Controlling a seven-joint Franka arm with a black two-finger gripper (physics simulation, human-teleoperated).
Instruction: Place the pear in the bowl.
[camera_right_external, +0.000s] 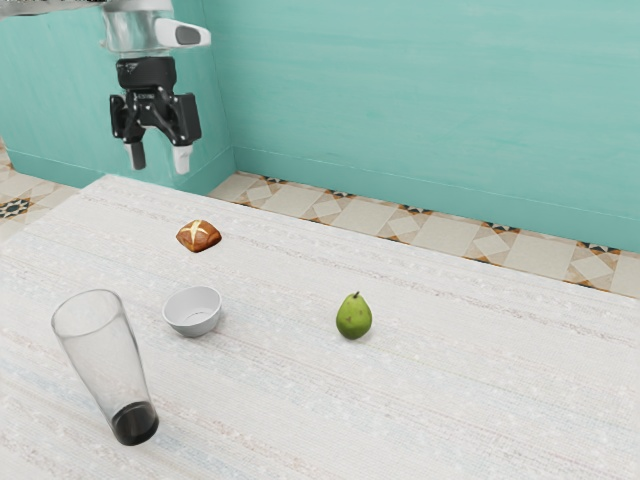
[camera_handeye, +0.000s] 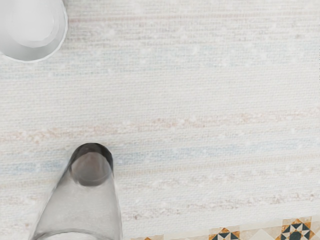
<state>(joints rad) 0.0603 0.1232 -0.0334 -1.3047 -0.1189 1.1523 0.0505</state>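
The pear (camera_right_external: 354, 317) stands upright on the table (camera_right_external: 480, 390), well apart from the bowl (camera_right_external: 193, 322) and toward the exterior view's right of it. The gripper (camera_right_external: 160, 160) hangs above the table's level, farther from the exterior camera than the bowl, with its fingers spread wide and nothing between them. The step in hand, I judge, is reaching the pear. It would be best to travel high past the bowl, line up directly over the fruit, then come down straight, so that a finger passes on each side of its fat lower half. That is the place to squeeze; the narrow neck and stem (tempting as a handle) could let it roll or slip. A gentle, centred close should do, as the skin looks smooth and rounded. The bread roll (camera_right_external: 199, 236) beyond the bowl and the tall glass (camera_right_external: 105, 360) on its near side deserve a wide berth.
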